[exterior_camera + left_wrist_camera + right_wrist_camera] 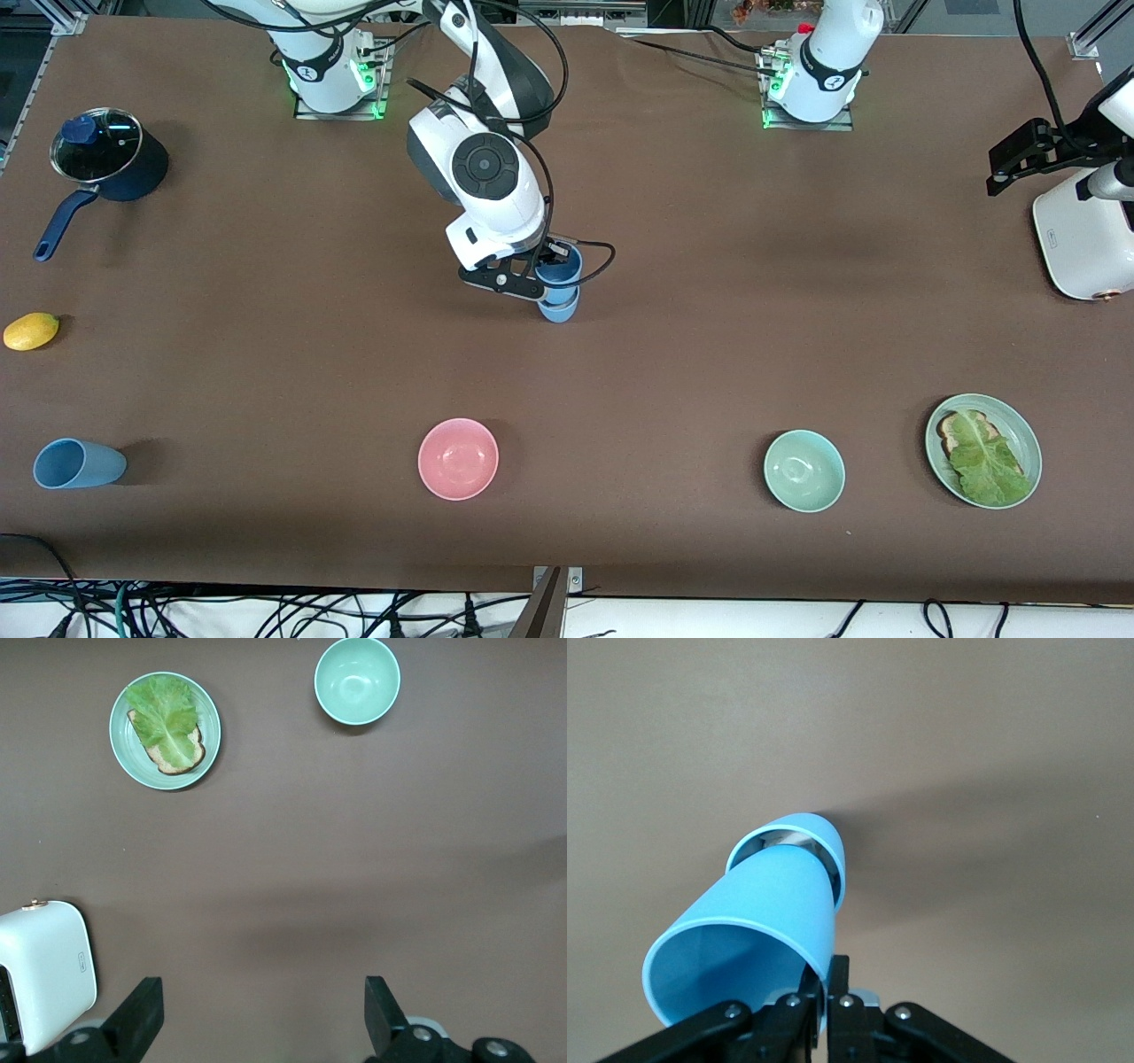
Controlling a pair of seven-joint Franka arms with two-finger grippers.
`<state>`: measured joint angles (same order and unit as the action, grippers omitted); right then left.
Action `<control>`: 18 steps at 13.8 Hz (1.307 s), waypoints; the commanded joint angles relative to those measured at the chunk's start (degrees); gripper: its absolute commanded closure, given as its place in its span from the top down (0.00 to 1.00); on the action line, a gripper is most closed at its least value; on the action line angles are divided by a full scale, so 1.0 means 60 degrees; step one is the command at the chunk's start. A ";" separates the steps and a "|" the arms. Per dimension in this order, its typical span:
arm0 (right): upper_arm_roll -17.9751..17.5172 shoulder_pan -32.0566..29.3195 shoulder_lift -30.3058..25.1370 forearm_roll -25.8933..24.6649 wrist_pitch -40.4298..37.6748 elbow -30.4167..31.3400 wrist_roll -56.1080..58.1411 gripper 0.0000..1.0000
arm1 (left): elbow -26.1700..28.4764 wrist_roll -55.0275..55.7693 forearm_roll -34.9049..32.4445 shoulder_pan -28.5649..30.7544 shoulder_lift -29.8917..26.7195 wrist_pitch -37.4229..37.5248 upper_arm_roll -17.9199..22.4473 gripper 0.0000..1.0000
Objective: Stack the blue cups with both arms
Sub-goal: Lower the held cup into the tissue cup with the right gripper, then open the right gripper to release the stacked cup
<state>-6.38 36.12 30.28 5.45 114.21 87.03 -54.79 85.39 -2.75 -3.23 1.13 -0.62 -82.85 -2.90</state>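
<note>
Centrally in the front view, the right gripper (547, 270) pinched the rim of a blue cup (561, 270), its fingers clamped on the cup wall, and that held cup sat partly inside a second blue cup (558, 309) standing on the brown table (709, 310). In the right wrist view the held cup (744, 939) leaned with its mouth toward the camera and its base inside the lower cup (811, 837), the right gripper (819, 997) closed on its rim at the lower middle of the frame. A third blue cup (78, 463) stood upright at the lower left of the front view, well apart from the pair. The left gripper (261, 1014) hung over bare table, waiting, its fingers (142, 1010) spread wide at the bottom of the left wrist view and holding nothing. A pink bowl (458, 458) and a mint-green bowl (803, 470) sat in the lower part of the front view, with a green plate (1019, 434) carrying toast and lettuce (983, 456) at the lower right. A white toaster (1081, 235) stood at the right edge, a dark blue lidded saucepan (111, 155) at the upper left, and a lemon (31, 330) at the left edge.
</note>
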 commanded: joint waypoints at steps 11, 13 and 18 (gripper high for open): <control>-0.0006 -0.1256 -0.1748 0.0000 -0.0985 0.0319 0.1160 1.00 | 0.0241 -0.0187 0.0275 -0.0086 -0.0248 -0.0020 0.0059 1.00; -0.0035 -0.1812 -0.2348 0.0029 -0.1761 0.0334 0.2023 1.00 | 0.0241 -0.0201 0.0275 -0.0086 -0.0248 -0.0020 0.0059 1.00; -0.0050 -0.3760 -0.4076 0.0059 -0.3710 0.0713 0.5609 1.00 | 0.0241 -0.0187 0.0275 -0.0100 -0.0248 -0.0020 0.0059 1.00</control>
<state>-5.81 17.77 11.57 5.47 94.14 87.24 -28.95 85.55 -2.75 -3.23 0.72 -0.65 -82.85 -2.91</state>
